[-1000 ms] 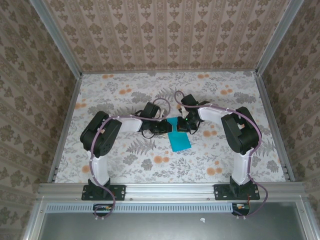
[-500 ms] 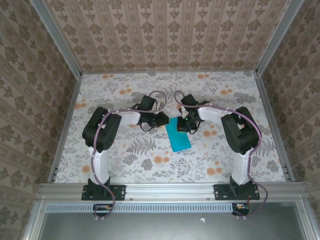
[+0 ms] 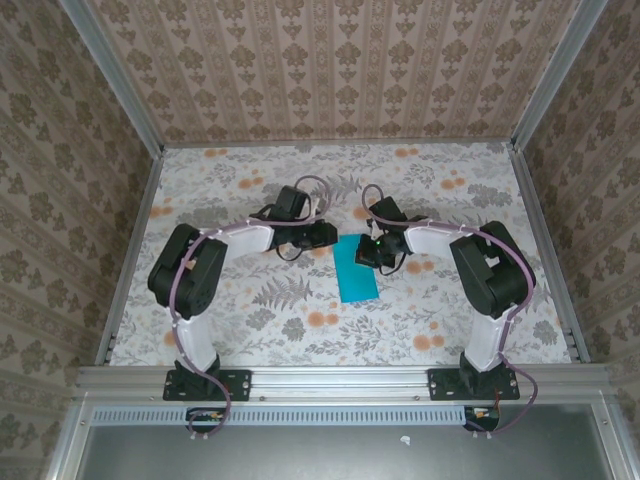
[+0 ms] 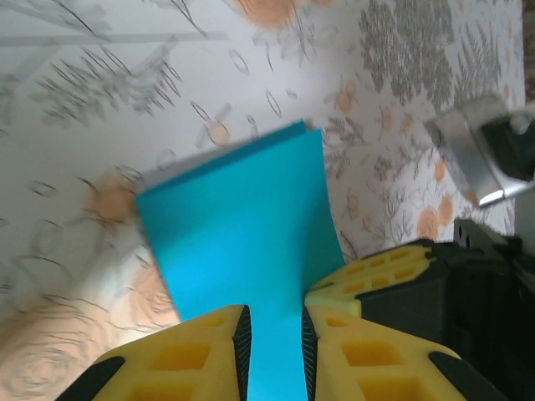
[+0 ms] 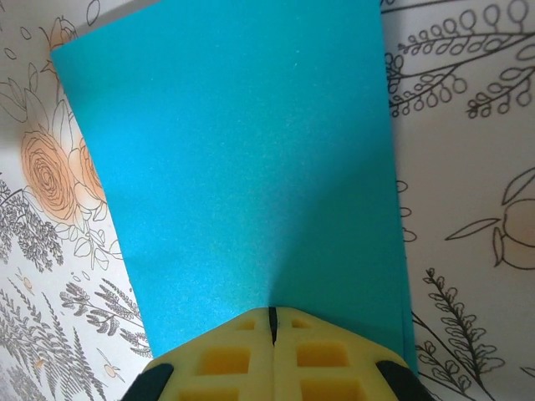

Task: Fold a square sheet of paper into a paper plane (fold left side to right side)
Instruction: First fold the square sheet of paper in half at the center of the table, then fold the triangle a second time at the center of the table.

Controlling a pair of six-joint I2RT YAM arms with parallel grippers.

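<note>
Cyan-blue paper: the square sheet of paper (image 3: 357, 270) lies flat on the floral table (image 3: 250, 180), midway between the two arms and doubled into an upright rectangle. In the left wrist view a second layer peeks out along its far edge, so we judge the left-to-right fold to be already laid over.

The right gripper (image 3: 368, 250) reaches over the right long edge onto the far half of the sheet. In its own wrist view the yellow fingers (image 5: 226, 359) are pressed together, with only a hairline slit between them, and their tips are set on the paper. We read this as an anchor that keeps the two layers from sliding or springing apart.

The left gripper (image 3: 326, 236) stands just beside the far left corner. Its jaws are narrowly parted and blue shows through the gap, with nothing visibly clamped. We take this as a position from which it could press along the left long edge, where the crease should lie.

Several things are hidden or unclear:
- We cannot tell whether the closed right fingers pinch a layer or merely bear down on it.
- The left wrist view is blurred, so we cannot say whether those fingertips touch the sheet.
- Both wrist views lose one end of the paper behind their own fingers.
- From above, part of the right long edge lies under the right gripper.
- How sharp the crease is cannot be made out.
</note>
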